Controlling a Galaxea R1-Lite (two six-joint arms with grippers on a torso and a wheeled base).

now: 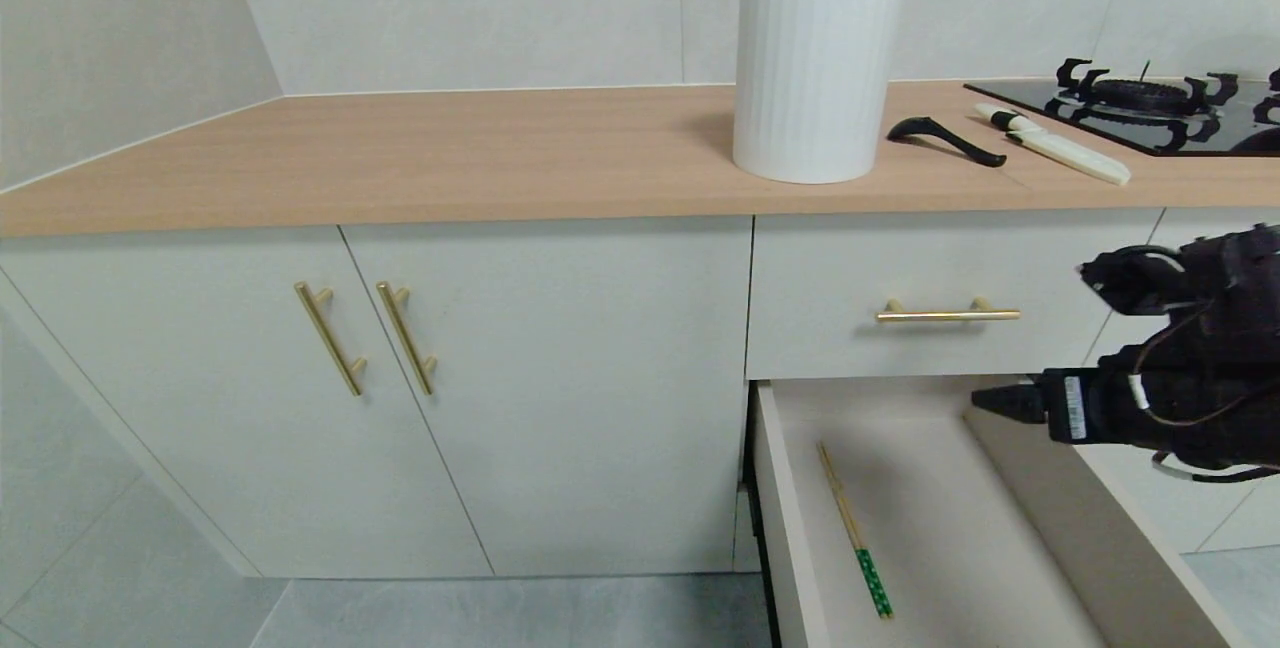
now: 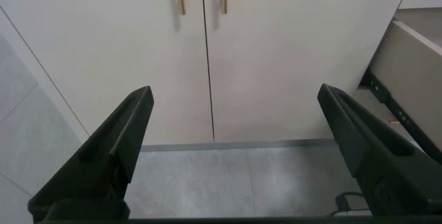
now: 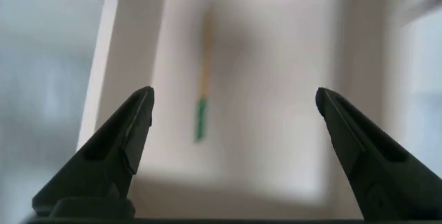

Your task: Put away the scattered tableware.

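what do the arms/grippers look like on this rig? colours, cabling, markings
Left gripper: two matte black wedge-shaped fingers tapering to narrow tips. Right gripper: the same black tapered pair. In the head view the right arm is black and blocky, with a white printed label and thin cables looping along it.
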